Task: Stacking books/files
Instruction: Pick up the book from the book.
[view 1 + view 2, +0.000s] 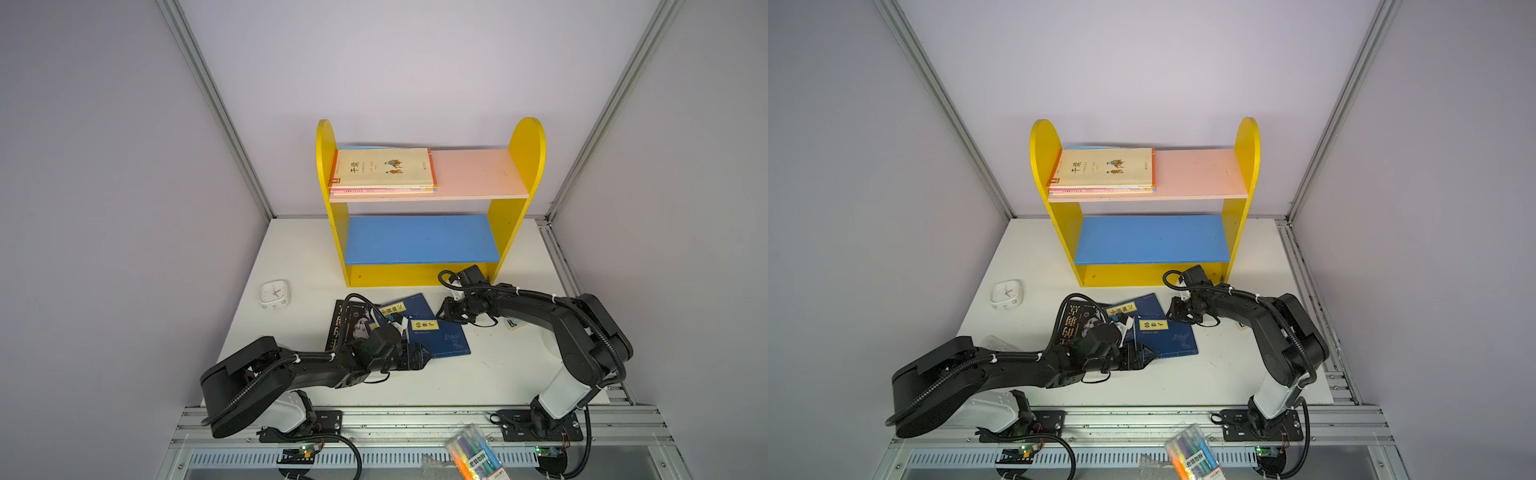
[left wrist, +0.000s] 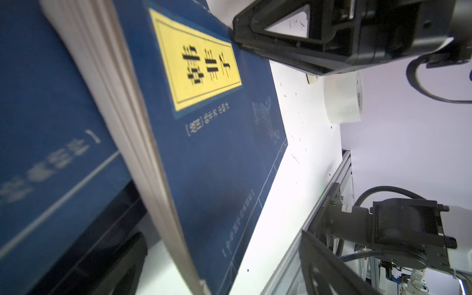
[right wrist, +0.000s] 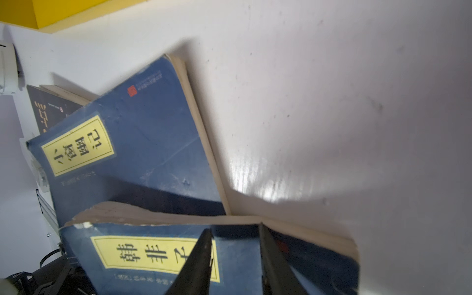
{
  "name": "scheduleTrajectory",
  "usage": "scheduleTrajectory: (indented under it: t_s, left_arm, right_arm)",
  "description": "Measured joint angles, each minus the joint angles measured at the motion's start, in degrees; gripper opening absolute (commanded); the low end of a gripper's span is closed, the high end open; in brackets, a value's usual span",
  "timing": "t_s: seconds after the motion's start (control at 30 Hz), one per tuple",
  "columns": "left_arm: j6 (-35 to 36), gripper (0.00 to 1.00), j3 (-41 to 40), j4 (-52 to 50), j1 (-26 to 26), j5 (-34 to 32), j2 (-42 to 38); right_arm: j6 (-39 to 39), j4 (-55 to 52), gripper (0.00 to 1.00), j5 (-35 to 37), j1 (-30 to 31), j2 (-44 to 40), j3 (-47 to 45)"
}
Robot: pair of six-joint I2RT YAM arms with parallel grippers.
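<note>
White tabletop (image 1: 511, 365) boxed in by lilac walls, a yellow shelf unit (image 1: 524, 166) at the back. On its pink upper board, hard against the left side, sits a flat stack of books (image 1: 384, 168), a cream cover with orange edges on top. The blue lower board (image 1: 422, 239) is bare.

Down on the table, three more lie in a loose fan: a black book with gold lettering (image 1: 343, 328) on the left, a far navy book (image 1: 415, 302) with a yellow label overlapping it, and a near navy book (image 1: 446, 340) lying partly across that one.

The left gripper (image 1: 426, 357) is low at the near navy book's near left corner, fingers spread wide and holding nothing. The right gripper (image 1: 448, 312) hangs at that book's far corner, fingers (image 3: 201, 255) drawn narrow with a slim gap between them, cover showing through, nothing pinched.

A small white clock (image 1: 274, 294) stands off to the left.
</note>
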Motion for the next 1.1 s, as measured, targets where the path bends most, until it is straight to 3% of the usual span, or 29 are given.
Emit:
scheduleTrajectory:
  t_s: [0.13,0.33,0.53,0.9,1.1]
  left_arm:
    - [-0.1,0.88,1.0,0.3,0.0,1.0,1.0]
    - [0.0,0.65,2.4,0.7,0.0,1.6,2.3]
    - [0.0,0.55,2.9,0.3,0.0,1.6,2.8]
    - [0.3,0.19,3.4,0.3,0.0,1.5,1.7]
    - [0.3,0.07,3.4,0.4,0.0,1.3,1.0]
  right_arm:
    - [0.0,1.2,0.33,-0.1,0.0,0.2,-0.2]
    - [0.0,1.6,0.33,0.0,0.0,0.2,-0.4]
    - [0.0,2.0,0.33,0.3,0.0,-0.1,-0.7]
    - [0.0,0.2,0.33,2.7,0.0,-2.0,-1.2]
    - [-0.2,-2.6,0.35,4.0,-0.3,-5.1,-1.2]
